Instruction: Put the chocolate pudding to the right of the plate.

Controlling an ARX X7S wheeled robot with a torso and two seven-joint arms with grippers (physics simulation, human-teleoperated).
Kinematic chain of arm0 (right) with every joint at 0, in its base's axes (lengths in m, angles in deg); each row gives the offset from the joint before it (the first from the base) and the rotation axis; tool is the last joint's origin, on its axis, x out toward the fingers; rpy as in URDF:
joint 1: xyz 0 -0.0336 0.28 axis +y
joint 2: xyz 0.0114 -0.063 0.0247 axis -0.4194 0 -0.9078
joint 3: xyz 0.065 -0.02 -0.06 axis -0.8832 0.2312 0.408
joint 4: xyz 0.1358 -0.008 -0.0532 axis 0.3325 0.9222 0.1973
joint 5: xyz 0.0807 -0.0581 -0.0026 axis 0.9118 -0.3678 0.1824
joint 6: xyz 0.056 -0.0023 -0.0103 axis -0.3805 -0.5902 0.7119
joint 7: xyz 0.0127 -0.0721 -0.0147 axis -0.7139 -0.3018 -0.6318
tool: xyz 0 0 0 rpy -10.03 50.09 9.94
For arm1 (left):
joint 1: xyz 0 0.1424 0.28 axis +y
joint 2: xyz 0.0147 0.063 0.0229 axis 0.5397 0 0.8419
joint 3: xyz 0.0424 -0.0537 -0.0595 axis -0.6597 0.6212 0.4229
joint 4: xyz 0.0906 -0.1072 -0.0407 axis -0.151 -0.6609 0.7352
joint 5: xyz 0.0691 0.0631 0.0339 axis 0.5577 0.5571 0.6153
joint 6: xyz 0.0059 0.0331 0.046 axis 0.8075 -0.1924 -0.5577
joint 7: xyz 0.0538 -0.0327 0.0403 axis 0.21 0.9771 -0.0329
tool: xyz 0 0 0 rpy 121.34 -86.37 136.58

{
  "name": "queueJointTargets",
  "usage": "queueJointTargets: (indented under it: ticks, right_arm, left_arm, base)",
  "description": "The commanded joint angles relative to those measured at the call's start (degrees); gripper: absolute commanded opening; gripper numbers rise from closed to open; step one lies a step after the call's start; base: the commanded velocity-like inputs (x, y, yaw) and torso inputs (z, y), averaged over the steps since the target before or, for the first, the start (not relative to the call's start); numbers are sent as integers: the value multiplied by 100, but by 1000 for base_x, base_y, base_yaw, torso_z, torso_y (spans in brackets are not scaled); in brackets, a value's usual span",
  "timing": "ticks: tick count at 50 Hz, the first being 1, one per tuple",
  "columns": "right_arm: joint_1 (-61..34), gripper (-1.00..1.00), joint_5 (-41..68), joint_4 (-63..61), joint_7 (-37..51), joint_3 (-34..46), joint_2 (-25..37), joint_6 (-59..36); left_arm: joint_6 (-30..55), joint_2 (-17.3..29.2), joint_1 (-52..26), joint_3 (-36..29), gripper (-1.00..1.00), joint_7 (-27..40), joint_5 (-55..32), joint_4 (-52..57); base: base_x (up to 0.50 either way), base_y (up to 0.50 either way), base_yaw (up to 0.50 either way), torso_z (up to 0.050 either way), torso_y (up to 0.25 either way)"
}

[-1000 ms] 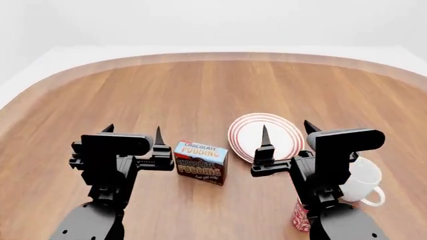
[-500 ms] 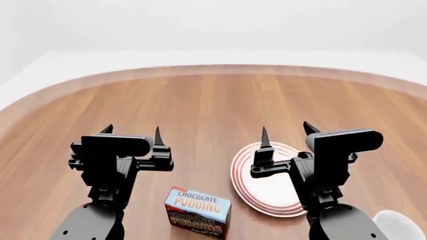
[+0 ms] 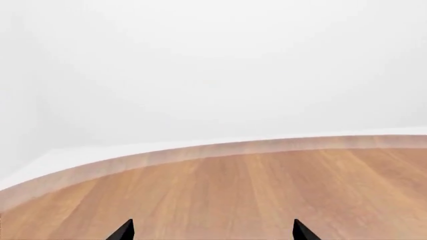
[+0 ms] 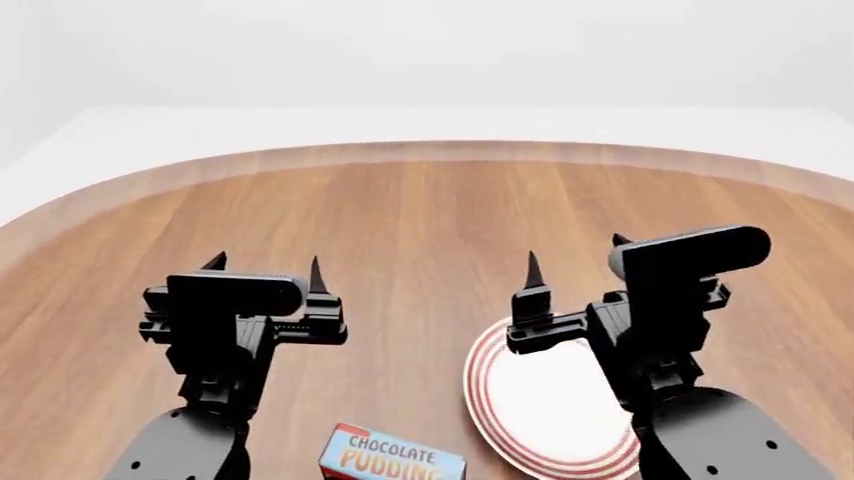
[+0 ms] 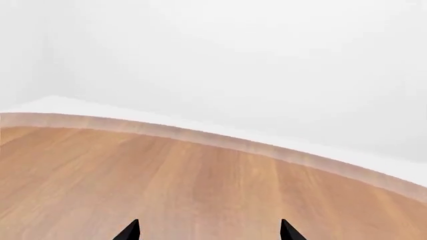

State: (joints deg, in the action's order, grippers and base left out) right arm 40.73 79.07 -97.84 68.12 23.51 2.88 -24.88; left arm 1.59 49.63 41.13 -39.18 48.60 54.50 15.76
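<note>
The chocolate pudding [image 4: 391, 457] is a carton with a light blue lettered top, cut off by the bottom edge of the head view, just left of the plate. The plate [image 4: 541, 395], white with red rings, lies at the lower right, partly hidden under my right arm. My left gripper [image 4: 267, 264] is open above bare wood, beyond the pudding. My right gripper [image 4: 575, 252] is open over the plate's far rim. In both wrist views, the left gripper [image 3: 212, 232] and the right gripper [image 5: 209, 232] show only two dark tips wide apart, with bare tabletop between them.
The wooden table [image 4: 427, 220] has a curved far edge [image 4: 441, 150] with white ground beyond it. That same edge crosses the left wrist view as the table edge [image 3: 200, 152] and the right wrist view as the table edge [image 5: 220, 142].
The pudding and plate have slid down the head view as the view rose, and the white mug has dropped out of sight. My right gripper has tilted slightly. Both stay open.
</note>
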Motion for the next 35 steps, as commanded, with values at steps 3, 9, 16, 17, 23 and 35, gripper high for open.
queueJointTargets:
  ticks: [3, 9, 16, 17, 23, 35]
  right_arm:
    - [-827, 100, 615, -649, 93, -209, 122, -2405]
    - [-1667, 100, 5133, 116, 3353, -332, 1268, -2403]
    - [-2307, 100, 7345, 1047, 3952, -10, 1840, -2216]
    - [-2375, 100, 7449, 1075, 3932, 36, 1882, -2203]
    - [-2833, 100, 7883, 1657, 3839, 467, 2162, -2217]
    - [-3666, 100, 7687, 2111, 2530, 1272, 2701, -2290]
  left_arm:
    - [-92, 34, -8, -40, 100, 40, 0, -105]
    - [-70, 49, -26, -31, 100, 65, -23, -77]
    - [-64, 63, -36, -11, 100, 87, -56, -84]
    - [-61, 65, -36, -5, 100, 91, -63, -81]
    - [-55, 86, -41, 2, 100, 115, -77, -75]
    - [-112, 104, -31, -11, 100, 153, -96, -113]
  base:
    - [0, 0, 0, 0, 0]
    - [0, 0, 0, 0, 0]
    - [0, 0, 0, 0, 0]
    - [0, 0, 0, 0, 0]
    - [0, 0, 0, 0, 0]
    - [0, 0, 0, 0, 0]
